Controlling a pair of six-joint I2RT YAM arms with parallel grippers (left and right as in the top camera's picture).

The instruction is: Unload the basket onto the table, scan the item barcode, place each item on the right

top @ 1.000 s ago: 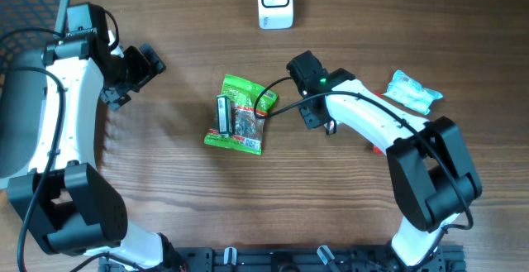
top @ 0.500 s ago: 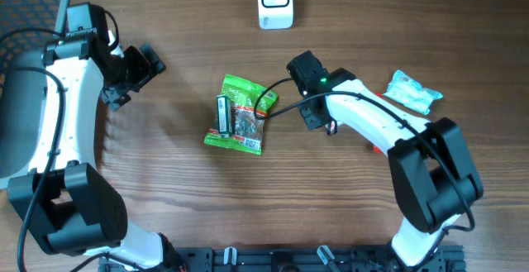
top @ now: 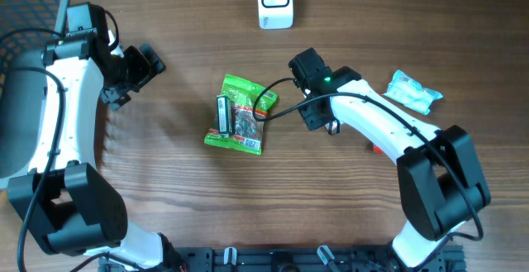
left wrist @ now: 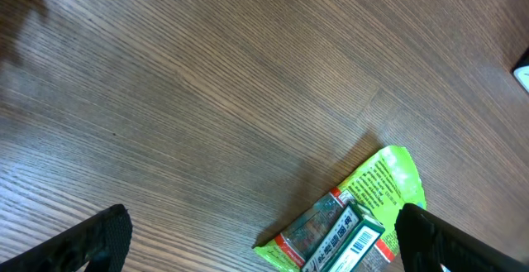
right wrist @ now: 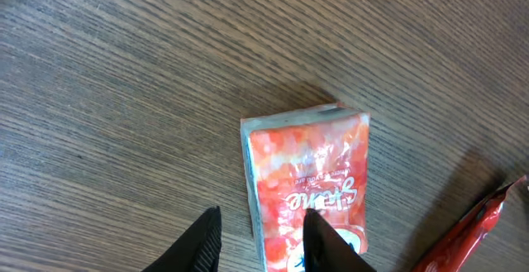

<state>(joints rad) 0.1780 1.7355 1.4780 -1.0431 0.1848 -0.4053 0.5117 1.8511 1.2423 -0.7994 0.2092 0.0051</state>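
I'd centre the half-apart right claw around the orange-red foil snack packet before squeezing, one finger maybe sits on top; left claw is wide apart.

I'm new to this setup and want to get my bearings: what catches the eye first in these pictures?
A bright green snack bag lies in the middle of the wooden table, with a small barcoded pack on top of it. Just to its right the right gripper hovers over an orange-red packet, and a white scanner stands at the far edge.
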